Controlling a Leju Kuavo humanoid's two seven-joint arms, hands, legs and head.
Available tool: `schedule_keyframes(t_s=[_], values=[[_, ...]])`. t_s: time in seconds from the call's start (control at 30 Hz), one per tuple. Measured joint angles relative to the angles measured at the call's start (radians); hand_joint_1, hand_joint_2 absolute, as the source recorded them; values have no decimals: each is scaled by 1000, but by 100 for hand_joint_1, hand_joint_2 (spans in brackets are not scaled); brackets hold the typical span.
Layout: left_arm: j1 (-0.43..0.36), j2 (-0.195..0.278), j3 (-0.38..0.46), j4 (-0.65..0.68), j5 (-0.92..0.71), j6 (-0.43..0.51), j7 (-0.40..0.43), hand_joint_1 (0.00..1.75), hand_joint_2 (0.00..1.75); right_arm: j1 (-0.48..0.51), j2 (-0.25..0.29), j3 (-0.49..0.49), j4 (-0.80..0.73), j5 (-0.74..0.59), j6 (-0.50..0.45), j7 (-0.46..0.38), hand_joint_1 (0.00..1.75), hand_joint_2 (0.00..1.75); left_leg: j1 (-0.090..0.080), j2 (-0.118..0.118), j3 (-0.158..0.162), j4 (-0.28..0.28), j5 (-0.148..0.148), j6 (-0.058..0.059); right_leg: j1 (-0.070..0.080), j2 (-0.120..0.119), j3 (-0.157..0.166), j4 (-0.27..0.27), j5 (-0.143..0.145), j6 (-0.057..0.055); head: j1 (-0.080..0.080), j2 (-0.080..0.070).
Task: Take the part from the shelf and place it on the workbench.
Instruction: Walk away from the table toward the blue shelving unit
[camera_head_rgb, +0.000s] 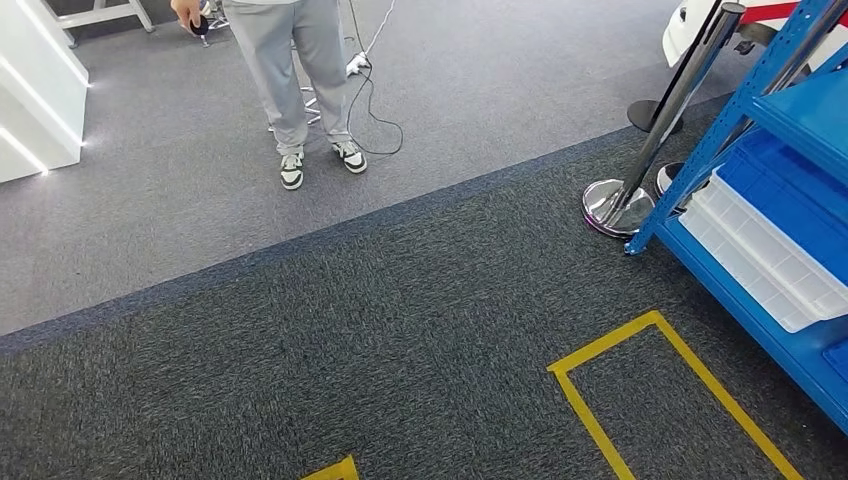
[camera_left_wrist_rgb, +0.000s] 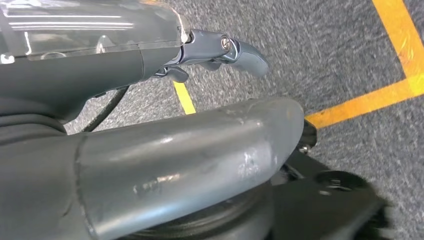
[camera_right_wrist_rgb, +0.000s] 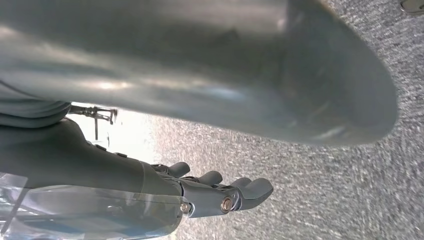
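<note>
With both the left hand and right hand hanging empty, fingers loosely apart, the robot faced carpet while the blue shelf stood at three o'clock, its part unidentifiable; apparently approaching, it next needed to turn shelfward.

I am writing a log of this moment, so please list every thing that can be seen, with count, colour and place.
shelf: one, blue, at the right edge of the head view.
bins: one white with one blue behind it, on the shelf.
barrier post: one, chrome with a round base, beside the shelf.
tape marks: yellow, on the dark carpet.
person: one, grey trousers, standing on the lighter carpet.
cable: black, on the floor beside the person.
left hand: grey, empty, hanging over the carpet.
right hand: grey, empty, hanging over the carpet.
</note>
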Motion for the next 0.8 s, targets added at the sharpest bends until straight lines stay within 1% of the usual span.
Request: schedule_keyframes(t_s=[0.03,0.07,0.1,0.13,0.17,0.2,0.23,0.27,0.3,0.33,0.37,0.43,0.47,0.5,0.53,0.57,0.6,0.63,0.67,0.7,0.73,0.8], values=[[0,0,0,0,0,0,0,0,0,0,0,0,0,0,0,0,0,0,0,-1,8,-18,22,2,1,6,0,2,0,0,0,0],[1,0,0,0,0,0,2,0,0,0,0,0,0,0,0,0,0,0,0,-4,34,-73,58,6,2,13,0,4,-1,0,0,0],[1,0,0,0,0,-1,4,0,0,0,0,-1,0,0,0,0,0,0,0,-13,68,-147,93,12,2,19,0,5,-1,1,0,0],[0,0,0,0,-1,-1,6,0,0,-1,1,-1,0,0,0,0,0,0,-1,-23,98,-215,118,17,3,25,-1,8,-2,3,0,0],[0,-1,0,0,-2,-2,8,0,0,-1,1,-1,0,0,0,0,0,0,-3,-32,117,-259,131,21,3,29,-3,9,-2,6,0,0],[-1,-1,0,0,-3,-2,9,0,0,-1,2,-1,0,0,0,0,0,0,-5,-38,124,-281,133,25,3,33,-5,9,-1,12,0,0],[-2,-2,-1,0,-3,-2,9,0,0,0,2,-1,0,0,0,0,0,0,-8,-37,125,-285,133,28,2,37,-7,8,1,18,0,0],[-2,-2,-1,0,-4,-3,10,0,0,0,2,-1,0,0,0,0,0,0,-7,-34,127,-289,137,34,2,41,-7,6,3,25,0,0],[-3,-3,-1,0,-4,-3,10,0,0,1,2,-1,0,0,0,0,0,0,-5,-29,130,-297,143,40,2,39,-9,9,0,31,1,0],[-3,-4,-1,0,-3,-4,9,0,0,1,1,-2,0,0,0,0,0,0,-3,-24,132,-305,149,47,3,33,-17,26,-14,35,4,0],[-3,-6,-1,0,-1,-5,8,0,0,1,1,-2,0,0,0,0,0,0,0,-18,134,-313,155,53,3,24,-34,63,-40,39,6,0],[-1,-7,0,0,7,-12,6,0,0,0,1,-2,0,1,1,0,0,0,-1,-6,132,-317,158,59,0,6,-91,185,-107,45,11,0],[0,-7,0,0,11,-15,6,0,0,0,1,-2,0,2,1,0,0,0,-2,0,131,-316,158,59,-3,3,-117,240,-128,48,12,0],[0,-7,1,0,15,-18,5,0,0,1,1,-2,0,2,1,0,0,0,-3,5,130,-315,158,58,-5,1,-131,268,-131,51,12,0],[0,-7,1,0,18,-20,5,0,0,1,1,-2,0,2,1,0,0,0,-2,10,129,-313,157,57,-7,-2,-126,259,-115,53,12,0],[-1,-7,2,0,19,-21,4,0,0,2,1,-2,0,2,1,0,0,0,-2,13,130,-311,155,55,-9,-6,-100,211,-83,55,12,0],[-1,-8,2,0,20,-21,4,0,0,2,0,-2,0,2,1,0,0,0,-1,17,131,-308,152,51,-11,-15,-63,140,-48,55,12,0],[-1,-8,3,0,20,-22,3,0,0,1,0,-3,0,2,1,0,0,0,-3,19,132,-304,149,46,-10,-23,-30,75,-23,53,13,0],[-1,-8,3,0,20,-22,3,0,0,1,-1,-4,0,2,1,0,0,0,-5,21,132,-301,146,40,-9,-28,-6,28,-9,48,12,0],[-2,-9,3,0,20,-22,2,0,0,0,-1,-5,0,2,1,0,0,0,-6,24,132,-299,144,34,-7,-30,3,6,-5,43,12,0],[-3,-9,3,0,19,-22,2,0,0,0,-1,-6,0,2,1,0,0,0,-8,26,133,-298,143,29,-4,-26,2,4,-7,36,11,0],[-4,-9,3,0,17,-22,0,0,0,0,-1,-8,0,2,1,0,0,0,-6,29,135,-299,143,20,-3,-20,0,2,-5,25,10,0]])
